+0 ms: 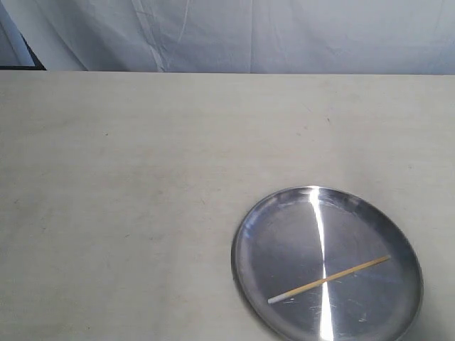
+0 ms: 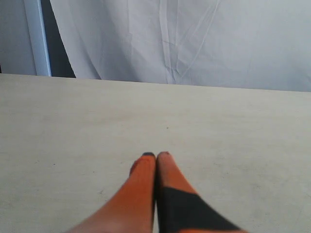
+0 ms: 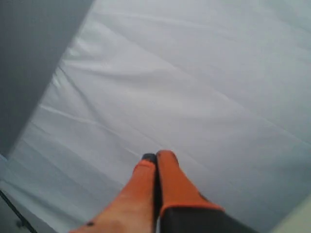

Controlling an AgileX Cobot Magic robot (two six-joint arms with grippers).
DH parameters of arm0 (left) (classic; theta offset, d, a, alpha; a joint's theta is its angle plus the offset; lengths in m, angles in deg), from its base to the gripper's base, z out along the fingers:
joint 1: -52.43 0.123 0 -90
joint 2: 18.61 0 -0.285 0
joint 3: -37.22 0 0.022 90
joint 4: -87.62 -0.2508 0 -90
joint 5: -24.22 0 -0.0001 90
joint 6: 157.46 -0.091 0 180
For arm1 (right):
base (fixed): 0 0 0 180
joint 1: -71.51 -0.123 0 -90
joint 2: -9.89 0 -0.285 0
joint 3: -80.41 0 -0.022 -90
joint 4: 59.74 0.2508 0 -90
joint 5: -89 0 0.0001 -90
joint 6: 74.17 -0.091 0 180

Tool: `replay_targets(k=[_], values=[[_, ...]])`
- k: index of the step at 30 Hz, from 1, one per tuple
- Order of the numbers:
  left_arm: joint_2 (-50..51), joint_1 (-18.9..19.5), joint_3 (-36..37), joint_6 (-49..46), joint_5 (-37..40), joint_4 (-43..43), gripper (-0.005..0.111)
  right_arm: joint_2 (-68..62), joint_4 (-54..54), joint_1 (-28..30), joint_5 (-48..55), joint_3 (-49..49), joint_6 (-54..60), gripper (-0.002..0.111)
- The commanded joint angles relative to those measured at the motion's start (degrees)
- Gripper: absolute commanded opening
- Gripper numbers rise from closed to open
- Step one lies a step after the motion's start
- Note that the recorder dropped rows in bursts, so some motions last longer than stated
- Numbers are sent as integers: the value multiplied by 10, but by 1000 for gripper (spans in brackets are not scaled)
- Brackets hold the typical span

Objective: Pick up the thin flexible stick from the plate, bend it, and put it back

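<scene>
The round silver plate [image 1: 284, 234] lies at the near right of the table in the exterior view, a bright glare streak running down its middle. The thin flexible stick [image 1: 329, 279] rests straight across the plate's near half, its whitish end toward the left. Neither gripper appears in the exterior view. My left gripper [image 2: 156, 155] is shut, orange fingers pressed together above bare tabletop, holding nothing. My right gripper [image 3: 156, 156] is also shut and empty, pointing up at the white cloth backdrop. Plate and stick are out of both wrist views.
The pale beige table [image 1: 142, 177] stretches left and back of the plate. A white cloth backdrop [image 1: 284, 35] hangs behind its far edge. A dark gap [image 2: 60, 53] and a pale post [image 2: 38, 39] stand at the backdrop's left side.
</scene>
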Motion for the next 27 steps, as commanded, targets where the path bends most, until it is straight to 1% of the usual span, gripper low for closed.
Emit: replay_targets(k=[1, 3, 4, 5, 6, 8, 9, 11, 12, 13, 15, 17, 18, 23, 27], values=[[-4, 1, 3, 0, -6, 4, 0, -131, -147, -2, 314, 141, 60, -1], [-4, 1, 3, 0, -6, 4, 0, -246, -127, -2, 444, 246, 236, -1], [-4, 1, 3, 0, -6, 4, 0, -333, -76, -2, 540, 322, 384, -1], [-4, 1, 3, 0, -6, 4, 0, -368, -58, -2, 587, 351, 459, -1], [-4, 1, 3, 0, -6, 4, 0, -434, -37, -2, 650, 402, 555, -1], [-4, 1, 3, 0, -6, 4, 0, -558, -36, -2, 726, 468, 705, -1], [-4, 1, 3, 0, -6, 4, 0, -601, -51, -9, 727, 476, 747, -1], [-4, 1, 3, 0, -6, 4, 0, -676, -71, -35, 728, 476, 795, 1], [-4, 1, 3, 0, -6, 4, 0, -711, -72, -52, 732, 476, 805, 7], [-4, 1, 3, 0, -6, 4, 0, -742, -72, -73, 732, 476, 819, 17], [-4, 1, 3, 0, -6, 4, 0, -800, -73, -117, 726, 476, 856, 40], [-4, 1, 3, 0, -6, 4, 0, -833, -88, -148, 724, 476, 873, 51], [-4, 1, 3, 0, -6, 4, 0, -846, -94, -161, 723, 476, 878, 52], [-4, 1, 3, 0, -5, 4, 0, -913, -131, -205, 722, 475, 882, 51], [-4, 1, 3, 0, -5, 4, 0, -955, -140, -212, 722, 475, 883, 51]])
